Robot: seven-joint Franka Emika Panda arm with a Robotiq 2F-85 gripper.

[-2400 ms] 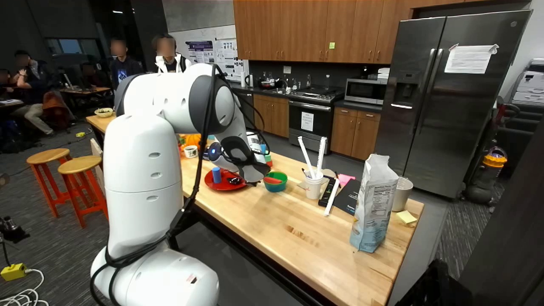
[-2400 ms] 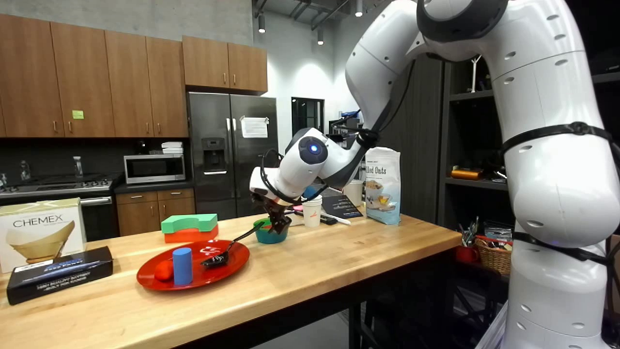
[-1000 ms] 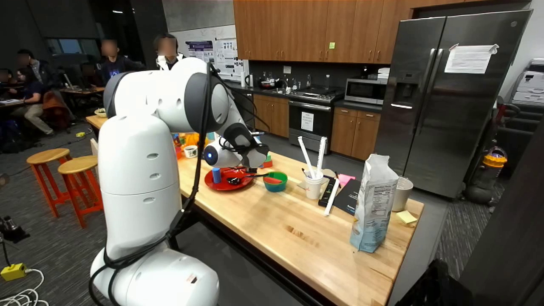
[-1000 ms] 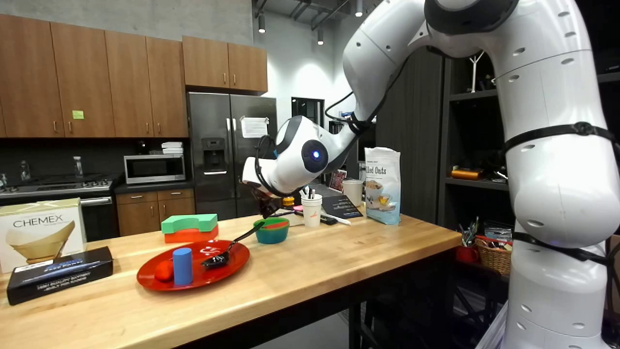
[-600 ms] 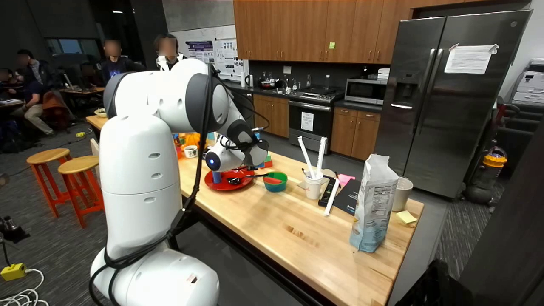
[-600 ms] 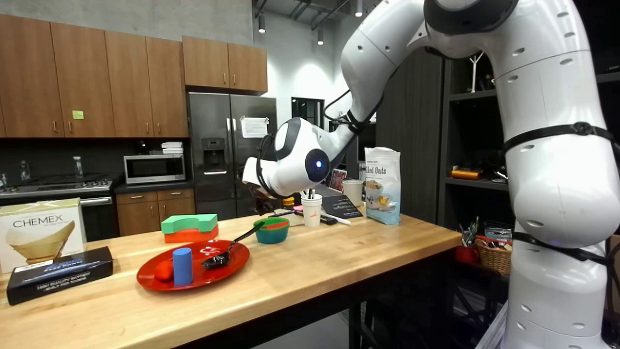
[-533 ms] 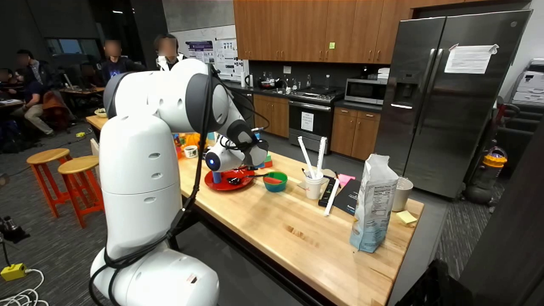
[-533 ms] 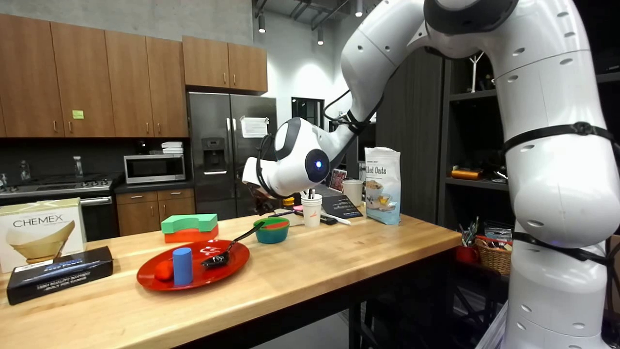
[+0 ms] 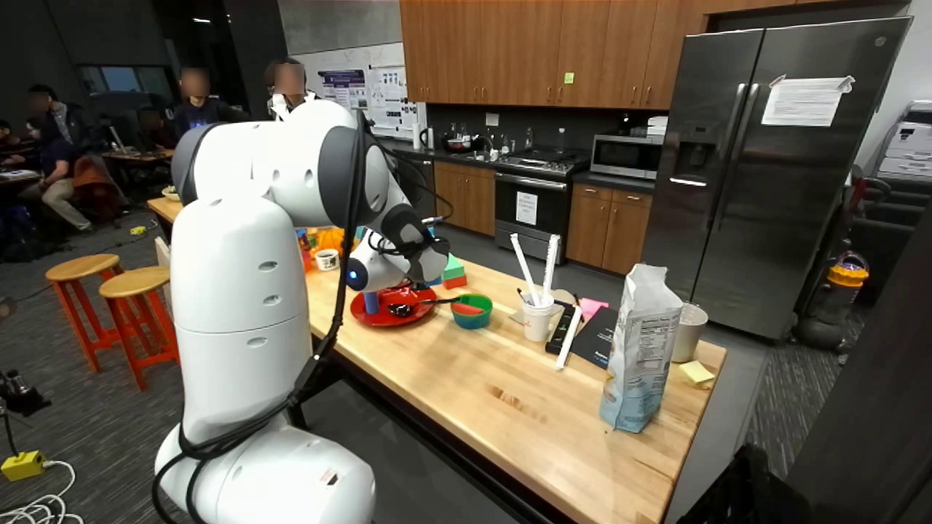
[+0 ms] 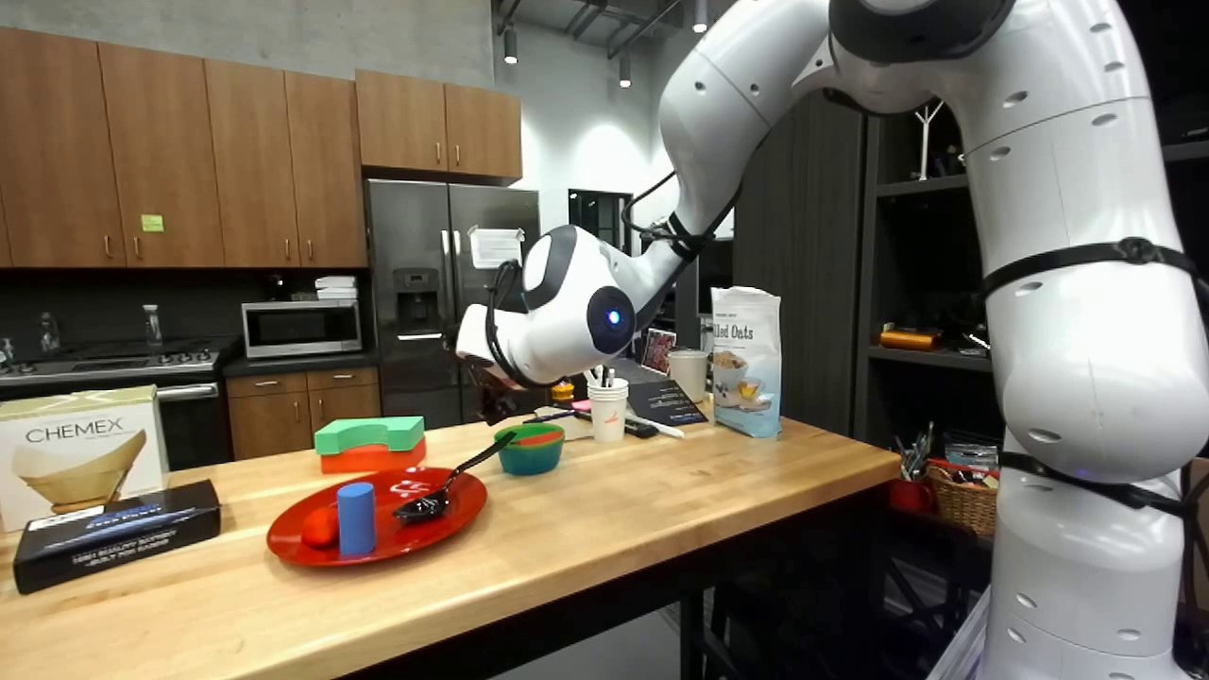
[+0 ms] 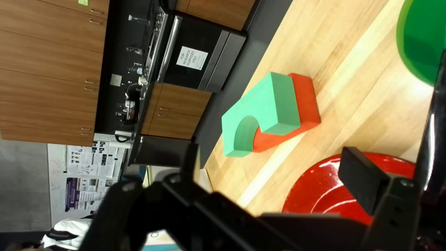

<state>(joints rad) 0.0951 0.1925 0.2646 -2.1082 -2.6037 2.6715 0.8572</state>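
My gripper stands open in the wrist view, nothing between its fingers. Beyond them a green arch block lies on a red block. Behind the right finger shows the red plate. In an exterior view the gripper hangs above the table, apart from everything; elsewhere the wrist mostly hides it. The plate carries a blue cylinder, a red rounded thing and a black spoon. The spoon's handle leans on the green-and-teal bowl, which holds something red.
A Chemex box and a black box stand beyond the plate. Stacked paper cups with white straws, a dark booklet and an oats bag are farther along the wooden table.
The gripper has risen from beside the bowl and spoon handle and shifted toward the stacked blocks. It has stayed open this last second. Plate, bowl, spoon and blocks lie as before.
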